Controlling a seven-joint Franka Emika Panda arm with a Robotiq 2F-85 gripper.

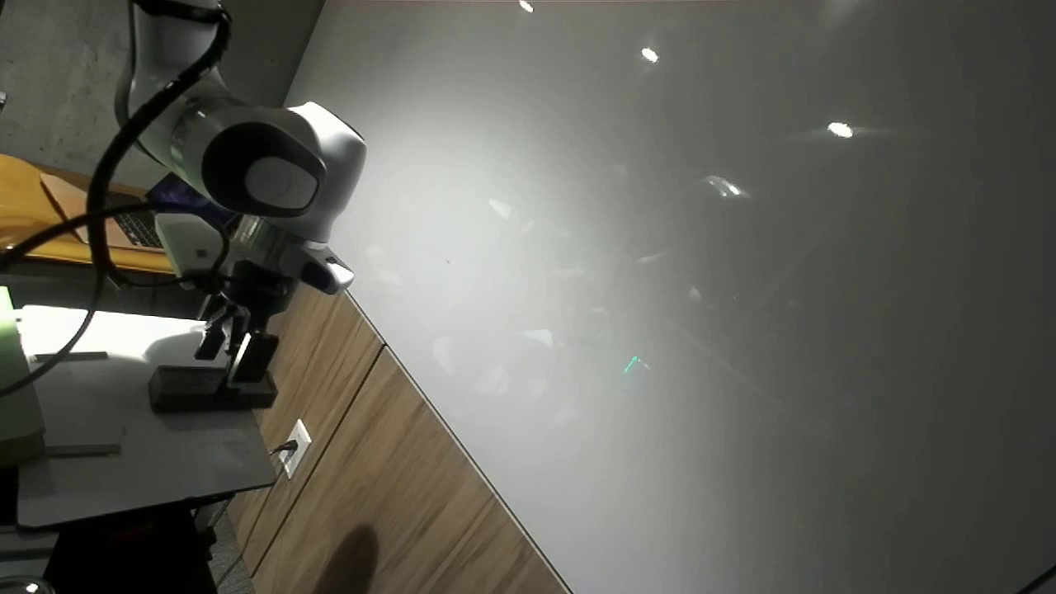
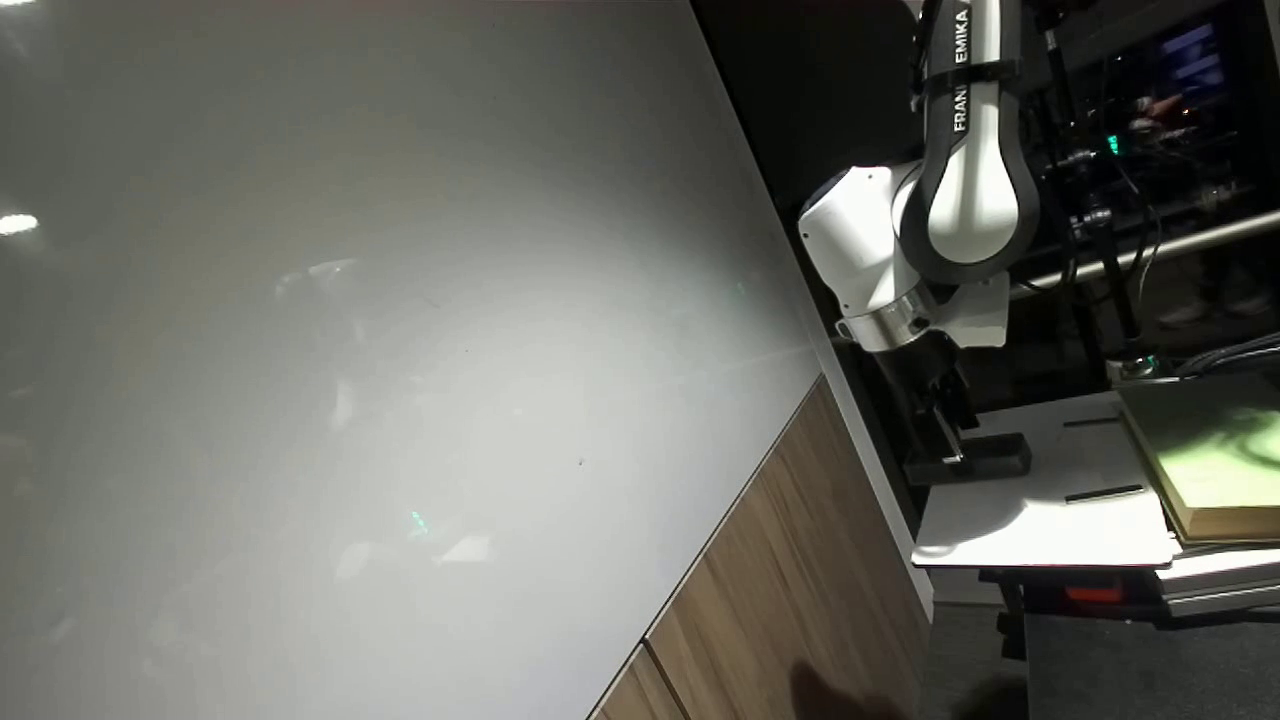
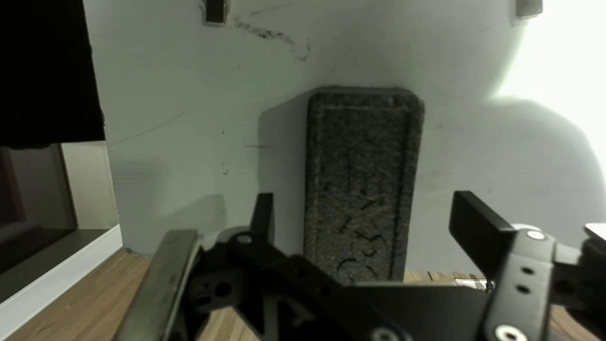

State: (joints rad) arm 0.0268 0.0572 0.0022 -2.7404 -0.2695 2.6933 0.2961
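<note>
Pincer [image 3: 362,203]: released, its jaws standing wide apart.
Fingers [image 3: 262,215]: one at each side of the block in the wrist view, with a strip of pale surface showing between block and finger both left and right; in both exterior views a finger overlaps the block, so light contact low down cannot be judged.
Dark grey block [image 3: 362,156]: between the fingers, long, grainy, marked with short curved lines, lying flat and reaching out past the fingertips.
Pale tabletop [image 3: 189,156]: beneath the pincer, bearing the block.
White socket [image 1: 299,445]: near the pincer, lower down, on wood panelling [image 1: 330,355].
</note>
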